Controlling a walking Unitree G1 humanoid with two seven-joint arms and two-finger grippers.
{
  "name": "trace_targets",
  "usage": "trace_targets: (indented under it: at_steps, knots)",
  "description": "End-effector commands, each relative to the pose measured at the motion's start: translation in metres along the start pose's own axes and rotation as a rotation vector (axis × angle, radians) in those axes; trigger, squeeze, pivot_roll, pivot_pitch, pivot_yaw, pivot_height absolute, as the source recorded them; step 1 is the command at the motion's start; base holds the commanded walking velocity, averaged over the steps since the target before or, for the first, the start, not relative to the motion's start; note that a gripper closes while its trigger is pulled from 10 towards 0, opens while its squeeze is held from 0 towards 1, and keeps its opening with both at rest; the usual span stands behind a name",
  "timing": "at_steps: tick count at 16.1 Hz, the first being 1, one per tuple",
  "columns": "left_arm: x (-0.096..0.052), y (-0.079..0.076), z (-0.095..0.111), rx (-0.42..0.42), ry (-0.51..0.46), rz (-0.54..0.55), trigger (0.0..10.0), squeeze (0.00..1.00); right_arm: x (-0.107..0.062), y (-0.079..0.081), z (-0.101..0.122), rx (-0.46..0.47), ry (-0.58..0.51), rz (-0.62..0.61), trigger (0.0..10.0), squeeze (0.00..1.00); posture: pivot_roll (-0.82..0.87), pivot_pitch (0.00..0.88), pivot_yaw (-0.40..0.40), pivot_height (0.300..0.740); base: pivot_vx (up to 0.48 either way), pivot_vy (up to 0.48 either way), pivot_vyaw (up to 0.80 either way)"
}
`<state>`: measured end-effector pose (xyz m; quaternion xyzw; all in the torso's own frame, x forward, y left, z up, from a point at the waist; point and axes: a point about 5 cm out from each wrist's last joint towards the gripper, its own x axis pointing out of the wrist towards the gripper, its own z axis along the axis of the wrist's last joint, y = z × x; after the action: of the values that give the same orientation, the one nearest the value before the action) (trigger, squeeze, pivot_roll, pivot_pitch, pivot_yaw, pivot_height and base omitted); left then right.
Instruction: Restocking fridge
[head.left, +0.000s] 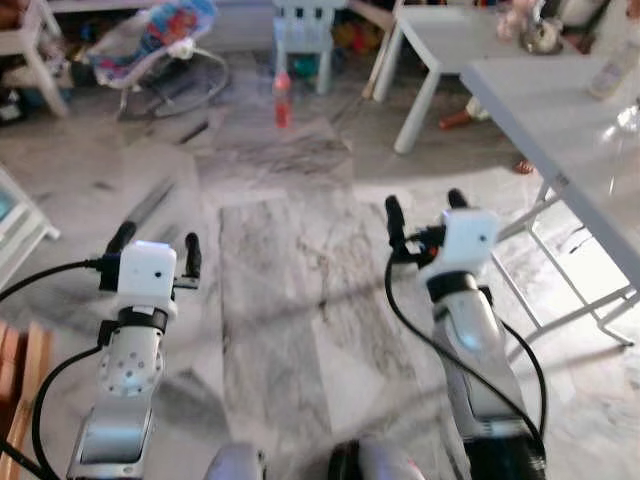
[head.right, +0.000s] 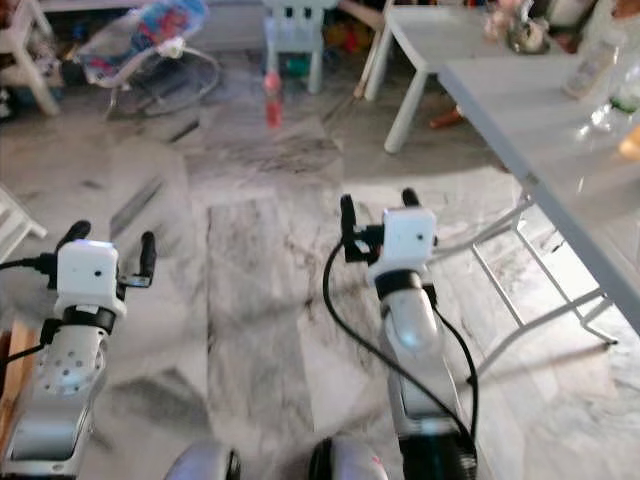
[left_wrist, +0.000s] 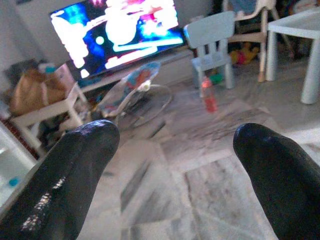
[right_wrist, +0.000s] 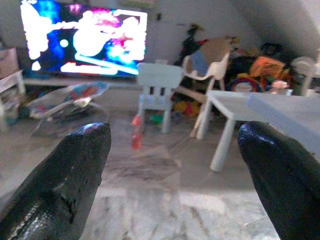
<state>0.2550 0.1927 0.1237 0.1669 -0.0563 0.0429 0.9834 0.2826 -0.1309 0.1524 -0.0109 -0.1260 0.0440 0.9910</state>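
The bottle stands on the floor ahead of the robot, roughly on its centre line. Behind the bottle is the small chair. Left of the chair, well apart, lies the baby bouncer. Right of the chair stands the small table; the large table sits nearer, on the robot's right. The television is behind the bouncer and chair, against the far wall

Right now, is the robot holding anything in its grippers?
No, nothing. The left gripper and the right gripper are both open and empty, held out over the floor. The red bottle stands far off on the floor.
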Motion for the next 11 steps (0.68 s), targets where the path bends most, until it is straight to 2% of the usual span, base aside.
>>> trace_targets:
  at_steps: [1,3,5,6,8,9,11]
  knots:
    - [0.001,-0.007,0.005,-0.014,-0.016,-0.033,10.0,0.0,-0.004,-0.01,0.0,0.009,0.008,-0.047,10.0,0.0,0.15,0.123,-0.044,0.74,0.48,0.0,0.0]
    - [0.01,-0.009,0.014,-0.021,-0.048,-0.023,10.0,0.0,-0.004,-0.014,-0.009,0.023,0.05,-0.085,10.0,0.0,0.14,0.109,-0.034,0.74,0.48,0.0,0.0]
    - [0.021,-0.019,0.025,-0.025,-0.097,-0.054,10.0,0.0,0.006,-0.017,-0.005,0.015,0.035,-0.091,10.0,0.0,0.15,0.112,-0.047,0.74,0.467,0.0,-0.8]
    - [0.023,-0.02,0.026,-0.037,-0.092,-0.055,10.0,0.0,0.008,-0.017,-0.004,0.011,0.034,-0.077,10.0,0.0,0.16,0.126,-0.05,0.74,0.48,0.0,-0.8]
    - [0.018,-0.028,0.025,-0.084,-0.064,-0.064,10.0,0.0,0.014,-0.017,-0.007,0.0,0.042,-0.052,10.0,0.0,0.18,0.149,-0.057,0.74,0.45,0.0,-0.8]
    - [0.009,-0.036,0.023,-0.082,-0.06,-0.098,10.0,0.0,0.014,-0.018,-0.009,0.0,0.045,-0.057,10.0,0.0,0.17,0.143,-0.06,0.74,0.416,0.0,-0.8]
    - [0.005,-0.04,0.02,-0.099,-0.054,-0.099,10.0,0.0,0.014,-0.013,-0.005,0.006,0.032,-0.059,10.0,0.0,0.17,0.137,-0.079,0.74,0.368,0.0,-0.8]
